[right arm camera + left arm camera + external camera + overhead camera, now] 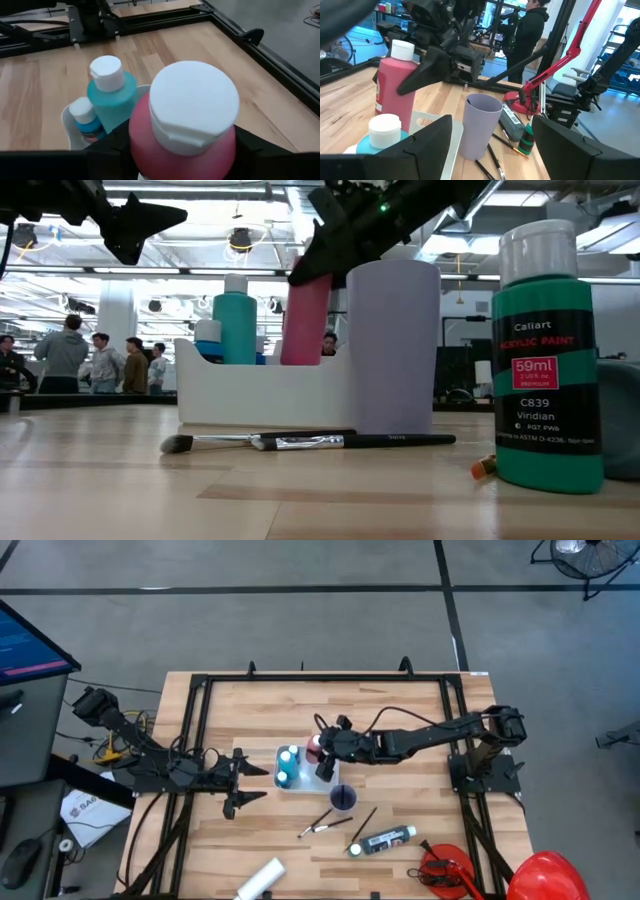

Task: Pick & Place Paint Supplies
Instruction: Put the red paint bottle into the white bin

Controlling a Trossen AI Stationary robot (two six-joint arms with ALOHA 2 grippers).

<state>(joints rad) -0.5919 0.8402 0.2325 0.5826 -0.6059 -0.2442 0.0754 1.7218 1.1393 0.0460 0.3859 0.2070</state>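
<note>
- The right gripper (427, 70) has its dark fingers around a pink paint bottle (394, 92) with a white cap, standing upright.
- A teal bottle (382, 134), white cap too, sits close in front.
- A lavender cup (479, 125) stands just beside the white caddy (451, 145).
- Thin dark brushes (492, 162) lie on the wooden table (350, 95) by the cup.
- Behind that: a green-ended black tube (517, 131) and a red tool (545, 75).
- The left gripper's own fingers (570, 150) are spread, nothing between them.
- A person (527, 25) in dark clothes stands way back.

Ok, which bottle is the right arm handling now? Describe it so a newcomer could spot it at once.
Start at the white caddy in the middle of the table, beside the lilac cup. The right pincer is shut on the pink-red bottle at the caddy's cup-side end. Its pink-red body and wide white cap set it apart from the teal bottles next to it.
</note>
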